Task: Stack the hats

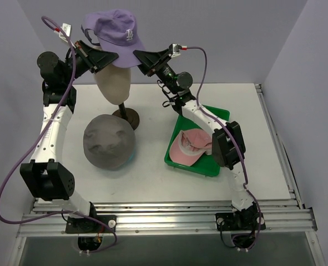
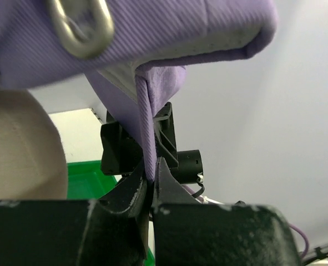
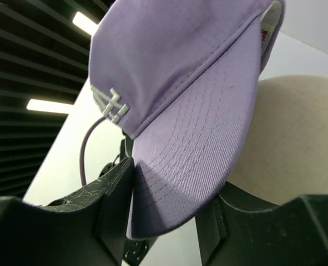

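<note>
Left gripper (image 2: pixel 151 176): mine, pinched shut on the lilac cap's (image 1: pixel 115 32) brim edge.
Right gripper (image 3: pixel 165 188): opening around its brim.
Lilac cap: over the mannequin head (image 1: pixel 112 77) (whether touching, I cannot tell).
Pink cap (image 1: pixel 188 145): in green tray (image 1: pixel 219 113).
Grey hat (image 1: pixel 109 141): on table (image 1: pixel 152 177).
</note>
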Action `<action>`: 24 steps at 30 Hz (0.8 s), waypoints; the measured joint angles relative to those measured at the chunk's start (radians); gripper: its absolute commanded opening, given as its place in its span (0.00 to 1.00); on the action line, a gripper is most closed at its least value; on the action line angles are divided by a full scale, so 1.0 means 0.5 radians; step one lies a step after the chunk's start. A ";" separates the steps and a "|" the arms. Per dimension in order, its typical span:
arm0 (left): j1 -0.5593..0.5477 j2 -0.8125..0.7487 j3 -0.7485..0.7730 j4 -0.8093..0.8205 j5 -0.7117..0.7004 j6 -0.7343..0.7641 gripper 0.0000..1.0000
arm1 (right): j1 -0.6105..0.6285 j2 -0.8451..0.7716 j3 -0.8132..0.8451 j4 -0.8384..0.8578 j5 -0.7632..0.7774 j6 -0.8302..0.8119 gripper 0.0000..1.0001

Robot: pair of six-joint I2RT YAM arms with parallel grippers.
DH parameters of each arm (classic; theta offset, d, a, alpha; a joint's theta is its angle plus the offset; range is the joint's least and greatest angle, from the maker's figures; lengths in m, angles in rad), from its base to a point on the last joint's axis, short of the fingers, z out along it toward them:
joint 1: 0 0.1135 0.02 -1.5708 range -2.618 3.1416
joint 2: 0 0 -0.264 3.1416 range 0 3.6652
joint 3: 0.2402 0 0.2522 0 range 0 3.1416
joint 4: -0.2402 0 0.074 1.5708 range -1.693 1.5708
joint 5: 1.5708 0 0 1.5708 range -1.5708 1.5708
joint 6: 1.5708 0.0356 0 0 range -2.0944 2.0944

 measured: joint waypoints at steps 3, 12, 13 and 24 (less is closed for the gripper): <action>0.031 0.061 0.048 0.006 0.060 -0.105 0.02 | -0.015 -0.029 -0.043 -0.002 -0.066 -0.060 0.41; 0.170 0.108 0.119 0.193 0.168 -0.417 0.02 | -0.101 -0.050 -0.084 0.004 -0.190 -0.148 0.45; 0.185 0.113 0.134 0.211 0.175 -0.427 0.02 | -0.118 -0.050 -0.084 0.003 -0.189 -0.150 0.45; 0.217 0.220 0.222 0.279 0.275 -0.507 0.02 | -0.176 0.003 0.278 -0.058 -0.217 -0.155 0.49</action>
